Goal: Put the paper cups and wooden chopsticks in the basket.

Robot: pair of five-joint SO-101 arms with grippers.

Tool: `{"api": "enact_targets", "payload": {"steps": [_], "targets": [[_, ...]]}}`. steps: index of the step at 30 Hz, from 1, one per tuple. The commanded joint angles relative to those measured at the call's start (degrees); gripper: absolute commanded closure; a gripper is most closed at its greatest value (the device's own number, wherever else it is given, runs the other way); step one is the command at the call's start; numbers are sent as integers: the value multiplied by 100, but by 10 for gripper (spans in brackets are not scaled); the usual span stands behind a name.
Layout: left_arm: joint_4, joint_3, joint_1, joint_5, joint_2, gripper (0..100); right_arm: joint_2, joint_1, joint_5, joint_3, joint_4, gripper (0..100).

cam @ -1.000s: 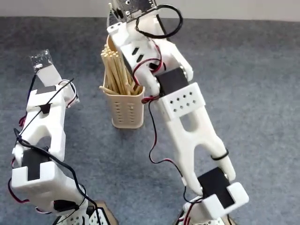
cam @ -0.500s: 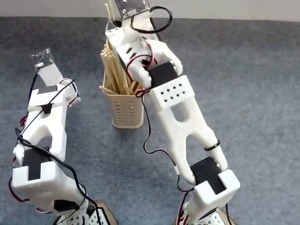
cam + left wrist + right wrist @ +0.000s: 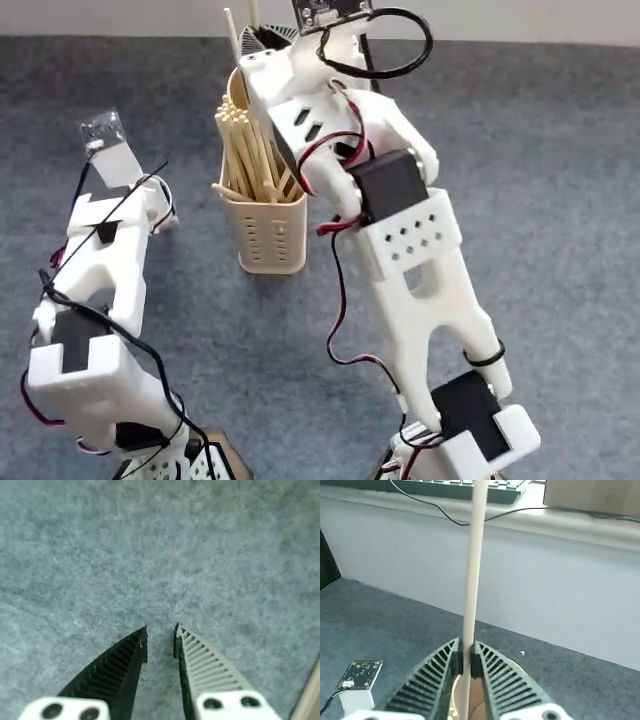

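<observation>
Above the basket of chopsticks, right hand clamped on 1 upright chopstick, left hand slightly apart, over the grey desk, away from the basket

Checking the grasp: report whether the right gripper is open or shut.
Shut: the right gripper pinches a wooden chopstick, jaws pressed against both sides.

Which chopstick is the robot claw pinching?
The single chopstick clamped in the right gripper. All the other chopsticks stand bundled in the beige basket, with no gripper on them.
</observation>
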Motion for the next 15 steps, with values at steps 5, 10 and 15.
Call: {"api": "enact_targets", "payload": {"steps": [5, 10, 15], "targets": [[-53, -277, 84, -35, 84, 874, -171, 145, -141, 541, 224, 995], [-53, -286, 92, -35, 110, 874, -927, 242, -158, 1912, -286, 995], [-53, -286, 84, -35, 110, 874, -2202, 242, -123, 4479, -2105, 995]]}}
